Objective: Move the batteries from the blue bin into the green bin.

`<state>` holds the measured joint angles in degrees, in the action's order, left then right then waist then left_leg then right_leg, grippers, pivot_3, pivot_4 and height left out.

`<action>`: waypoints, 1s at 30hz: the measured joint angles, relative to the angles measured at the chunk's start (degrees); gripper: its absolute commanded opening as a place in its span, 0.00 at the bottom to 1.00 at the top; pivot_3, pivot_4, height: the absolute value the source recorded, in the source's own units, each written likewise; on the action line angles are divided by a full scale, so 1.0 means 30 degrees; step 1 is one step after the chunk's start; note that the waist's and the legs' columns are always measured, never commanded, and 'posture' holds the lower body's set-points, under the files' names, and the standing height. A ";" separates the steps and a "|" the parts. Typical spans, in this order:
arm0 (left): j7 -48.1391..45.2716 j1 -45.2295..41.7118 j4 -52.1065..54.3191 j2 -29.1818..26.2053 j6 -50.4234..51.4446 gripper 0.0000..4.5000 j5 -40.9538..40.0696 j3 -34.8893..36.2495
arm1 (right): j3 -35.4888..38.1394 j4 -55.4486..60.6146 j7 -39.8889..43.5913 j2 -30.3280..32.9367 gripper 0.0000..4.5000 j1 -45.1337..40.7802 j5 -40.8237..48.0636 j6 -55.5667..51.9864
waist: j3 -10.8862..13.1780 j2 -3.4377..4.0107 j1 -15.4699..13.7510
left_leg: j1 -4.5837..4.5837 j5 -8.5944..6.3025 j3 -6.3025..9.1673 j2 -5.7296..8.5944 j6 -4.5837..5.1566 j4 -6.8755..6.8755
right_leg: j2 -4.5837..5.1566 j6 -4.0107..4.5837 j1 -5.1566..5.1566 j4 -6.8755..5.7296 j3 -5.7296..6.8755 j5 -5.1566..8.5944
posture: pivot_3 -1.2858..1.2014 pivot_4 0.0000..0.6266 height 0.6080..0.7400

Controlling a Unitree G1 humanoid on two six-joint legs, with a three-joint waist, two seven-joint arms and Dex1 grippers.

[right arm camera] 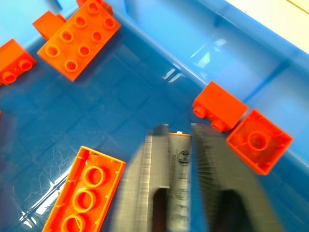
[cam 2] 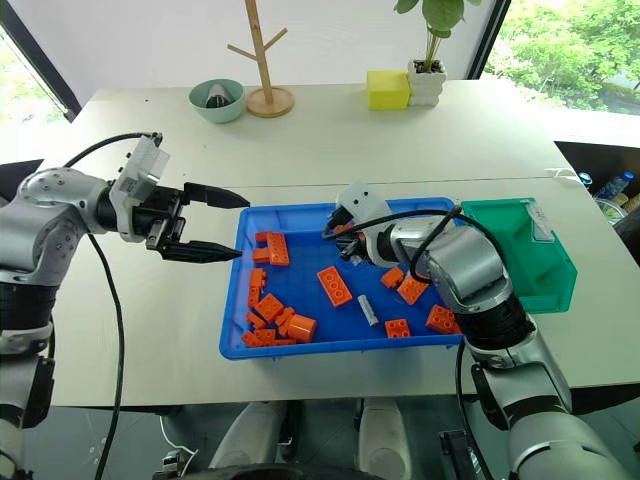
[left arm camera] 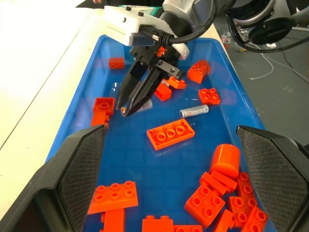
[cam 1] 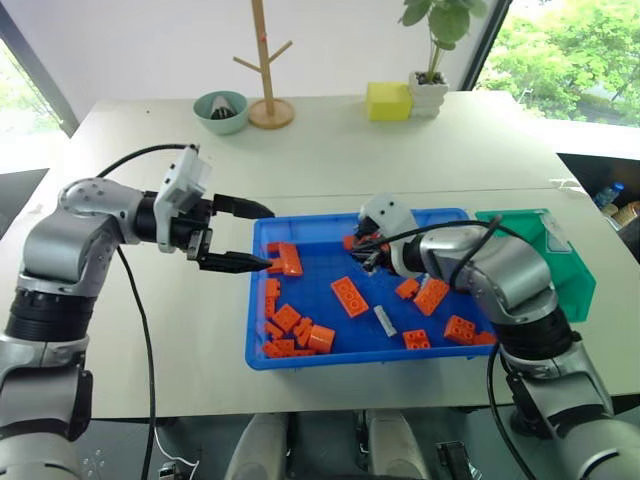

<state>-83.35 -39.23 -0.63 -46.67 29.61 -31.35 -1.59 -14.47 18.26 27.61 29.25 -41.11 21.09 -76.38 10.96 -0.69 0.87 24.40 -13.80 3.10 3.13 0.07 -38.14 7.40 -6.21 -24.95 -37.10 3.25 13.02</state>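
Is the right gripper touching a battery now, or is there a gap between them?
There is a gap between them. In the right wrist view, the battery lies beyond the tips of the right gripper fingers, on the blue bin floor.

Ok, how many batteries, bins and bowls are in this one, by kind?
Small silvery cylindrical batteries: 3 (all loose in the tray)
Large shallow blue plastic tray: 1
Small deep green plastic bin: 1
Pale teal round bowl: 1
Total: 6
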 measured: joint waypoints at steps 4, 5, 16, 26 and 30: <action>-0.0050 -0.0126 -0.0212 0.0216 -0.0098 1.00 0.0161 -0.0024 | -0.0002 0.0412 0.0049 0.0055 0.46 0.0057 0.0162 -0.0320 | 0.0000 -0.0001 -0.0002 | 0.0000 0.0000 -0.0001 0.0000 0.0000 0.0000 | 0.0000 0.0000 0.0000 0.0001 0.0000 0.0000 | 0.52 0.24 0.71; -0.0083 -0.0154 -0.0238 0.0228 -0.0123 1.00 0.0235 -0.0039 | -0.0001 0.0473 0.0058 0.0114 0.46 0.0086 0.0166 -0.0328 | 0.0000 0.0000 0.0000 | 0.0000 0.0000 0.0000 0.0000 0.0000 0.0000 | 0.0000 0.0000 0.0000 0.0000 -0.0001 0.0000 | 0.52 0.24 0.71; -0.0352 -0.0450 -0.0550 0.0278 -0.0443 1.00 0.0456 -0.0310 | 0.0407 0.0863 -0.0250 0.0022 0.46 0.0979 0.0333 -0.1008 | 0.0000 0.0000 0.0027 | 0.0000 0.0000 0.0001 -0.0002 0.0000 0.0001 | -0.0001 0.0000 -0.0002 -0.0002 -0.0001 0.0000 | 0.52 0.24 0.71; -0.0435 -0.0577 -0.0572 0.0296 -0.0445 1.00 0.0513 -0.0370 | 0.0363 0.0508 -0.0888 -0.1628 0.46 0.1036 0.0330 -0.0849 | 0.0000 0.0000 0.0016 | 0.0000 0.0000 0.0001 -0.0001 0.0000 0.0000 | -0.0002 0.0000 -0.0001 -0.0002 -0.0001 0.0000 | 0.52 0.24 0.71; -0.0435 -0.0575 -0.0569 0.0228 -0.0432 1.00 0.0513 -0.0366 | 0.0094 -0.0006 -0.0914 -0.1518 0.46 0.1240 0.0081 -0.0346 | 0.0000 0.0000 -0.0020 | 0.0000 0.0000 0.0001 0.0001 0.0000 0.0000 | -0.0001 0.0000 0.0000 -0.0002 0.0000 0.0000 | 0.52 0.24 0.71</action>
<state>-84.65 -40.96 -2.33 -45.98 28.32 -29.81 -2.68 -14.18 18.24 24.87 24.70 -37.39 21.33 -77.42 10.96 -0.69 0.81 24.39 -13.80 3.10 3.14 0.07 -38.14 7.40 -6.21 -24.95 -37.11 3.25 13.02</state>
